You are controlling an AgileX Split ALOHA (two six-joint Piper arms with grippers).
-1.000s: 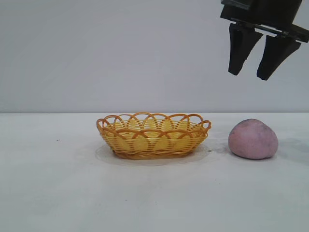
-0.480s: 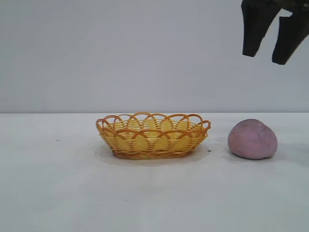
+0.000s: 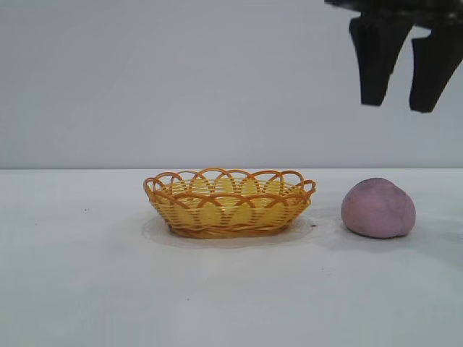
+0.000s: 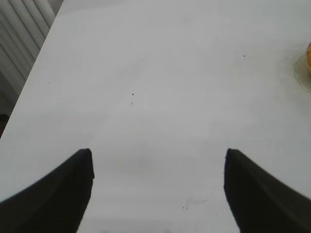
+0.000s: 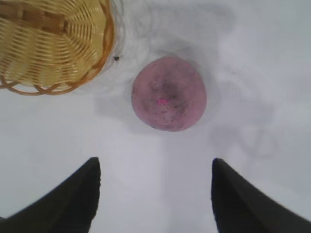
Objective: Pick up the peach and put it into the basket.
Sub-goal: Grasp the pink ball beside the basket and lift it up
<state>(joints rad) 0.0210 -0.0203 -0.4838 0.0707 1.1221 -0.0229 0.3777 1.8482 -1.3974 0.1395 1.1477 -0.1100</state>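
We record a white counter (image 3: 87,289), matte and smooth, filling the lower half of the exterior view and meeting the backdrop along a level line. We note a few tiny dark specks on its surface, and faint greyish smudges and curved scuff marks (image 5: 243,141) in the right wrist view. Behind it we list a plain pale grey wall (image 3: 145,79), bare and evenly lit. Light: soft and diffuse, casting only weak shadows. At the counter's far side edge, in the left wrist view, we enter pale vertical ribs (image 4: 19,29), perhaps blinds or a radiator; we cannot tell which.
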